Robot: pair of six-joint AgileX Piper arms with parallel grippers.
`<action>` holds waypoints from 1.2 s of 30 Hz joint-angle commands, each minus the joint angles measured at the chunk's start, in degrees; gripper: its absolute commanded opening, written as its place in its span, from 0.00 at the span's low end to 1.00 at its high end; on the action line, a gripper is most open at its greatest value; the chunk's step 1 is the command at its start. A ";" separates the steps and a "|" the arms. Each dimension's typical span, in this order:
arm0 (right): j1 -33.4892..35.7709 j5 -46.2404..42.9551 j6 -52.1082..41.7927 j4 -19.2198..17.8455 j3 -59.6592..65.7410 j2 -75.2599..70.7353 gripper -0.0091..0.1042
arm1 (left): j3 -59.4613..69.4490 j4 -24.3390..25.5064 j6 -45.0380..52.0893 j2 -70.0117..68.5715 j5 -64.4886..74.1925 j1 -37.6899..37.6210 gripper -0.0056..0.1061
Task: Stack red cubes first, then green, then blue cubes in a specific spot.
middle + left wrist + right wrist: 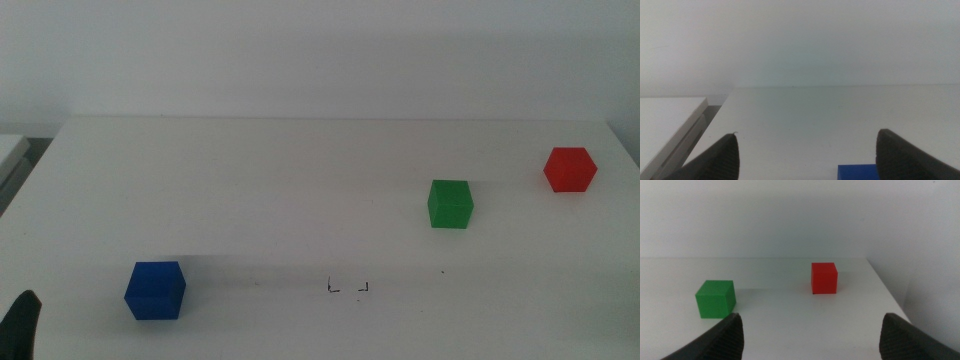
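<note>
Three cubes sit apart on a white desk: the red cube far right, the green cube nearer the middle, the blue cube at front left. The corner marks near the front edge frame bare desk. The left end effector waits at the front-left corner, released, jaws spread wide; the right end effector, likewise released, faces the red and green cubes.

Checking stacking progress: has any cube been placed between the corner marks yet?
No: in the middle view the corner marks frame bare table, with the red cube, green cube and blue cube all standing apart.
</note>
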 commanded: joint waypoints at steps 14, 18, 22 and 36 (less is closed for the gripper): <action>-0.33 4.95 -0.36 7.63 -10.55 12.26 0.90 | -0.03 0.21 -0.09 -0.22 -0.62 0.06 0.88; -0.33 22.73 -0.36 8.11 -27.26 27.74 0.90 | -0.03 0.21 -0.09 -0.22 -0.62 0.06 0.88; -0.33 39.52 -0.36 8.82 -41.75 40.97 0.90 | -0.03 0.21 -0.09 -0.22 -0.62 0.06 0.88; -0.33 35.70 -0.81 13.88 -54.36 59.32 0.90 | -0.03 0.21 -0.09 -0.22 -0.62 0.06 0.88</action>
